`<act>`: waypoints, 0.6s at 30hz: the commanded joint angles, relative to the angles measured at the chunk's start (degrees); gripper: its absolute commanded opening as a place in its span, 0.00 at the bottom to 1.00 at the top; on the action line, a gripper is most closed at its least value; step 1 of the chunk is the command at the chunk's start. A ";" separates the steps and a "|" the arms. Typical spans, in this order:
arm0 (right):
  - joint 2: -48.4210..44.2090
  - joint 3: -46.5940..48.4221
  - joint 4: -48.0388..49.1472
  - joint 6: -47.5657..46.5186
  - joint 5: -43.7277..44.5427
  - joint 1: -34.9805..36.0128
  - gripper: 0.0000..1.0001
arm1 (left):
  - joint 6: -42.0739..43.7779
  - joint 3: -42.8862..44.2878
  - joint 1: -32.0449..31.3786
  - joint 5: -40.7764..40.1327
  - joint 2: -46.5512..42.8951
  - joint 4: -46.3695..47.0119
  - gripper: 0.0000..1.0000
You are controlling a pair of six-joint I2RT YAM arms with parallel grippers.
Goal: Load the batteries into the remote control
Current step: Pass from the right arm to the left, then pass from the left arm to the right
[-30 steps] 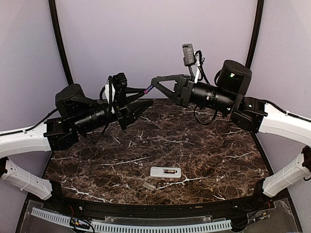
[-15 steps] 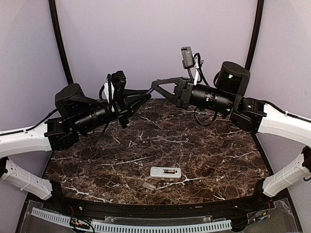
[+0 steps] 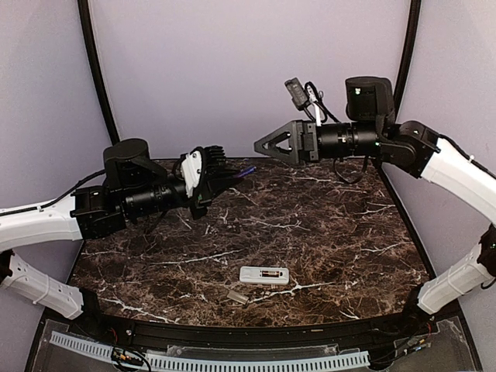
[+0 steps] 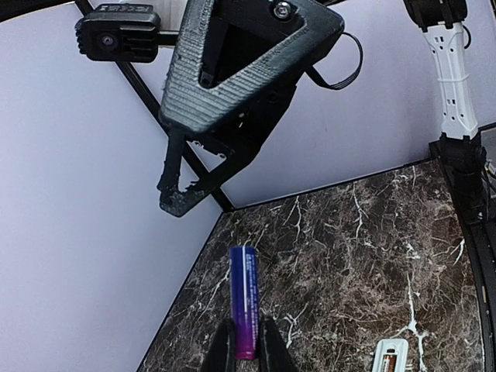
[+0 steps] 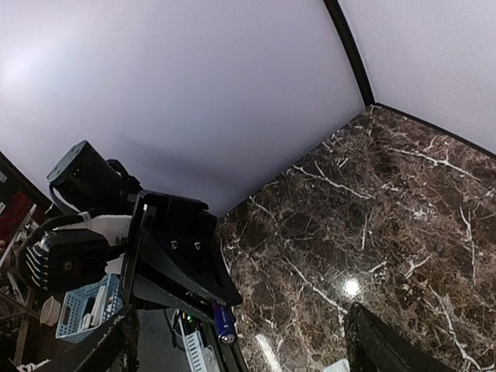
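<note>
A slim blue-purple battery (image 4: pixel 244 298) sticks out from my left gripper (image 4: pixel 246 345), which is shut on its near end, high over the back of the table. From above, the battery (image 3: pixel 245 171) points toward my right gripper (image 3: pixel 260 146), which hangs open and empty a little up and to the right. In the right wrist view its fingers (image 5: pixel 372 341) stand wide apart, and the battery (image 5: pixel 223 324) shows under the left gripper. The white remote control (image 3: pixel 264 275) lies near the front edge with its bay up; one cell sits in the remote control (image 4: pixel 391 358).
A small flat grey cover piece (image 3: pixel 237 297) lies just in front and to the left of the remote. The dark marble table (image 3: pixel 333 232) is bounded by grey walls at the back and a black frame at the near edge.
The two grippers met around the battery high at the back. My right gripper opened and drew back to the right, leaving the battery in the left gripper, which swung slightly down.
</note>
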 commanded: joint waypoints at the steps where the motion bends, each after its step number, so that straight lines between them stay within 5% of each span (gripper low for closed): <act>1: 3.44 2.85 -10.45 -1.77 -7.65 -0.25 0.80 | 5.31 1.67 -0.20 0.07 1.22 -4.70 0.00; 11: 5.02 1.20 -9.94 -1.03 -11.53 -0.26 0.39 | 6.38 1.67 -0.20 1.29 2.08 -4.79 0.00; 18: 6.05 0.49 -10.03 -0.89 -13.37 -0.25 0.32 | 6.46 1.60 -0.20 0.84 2.17 -4.73 0.00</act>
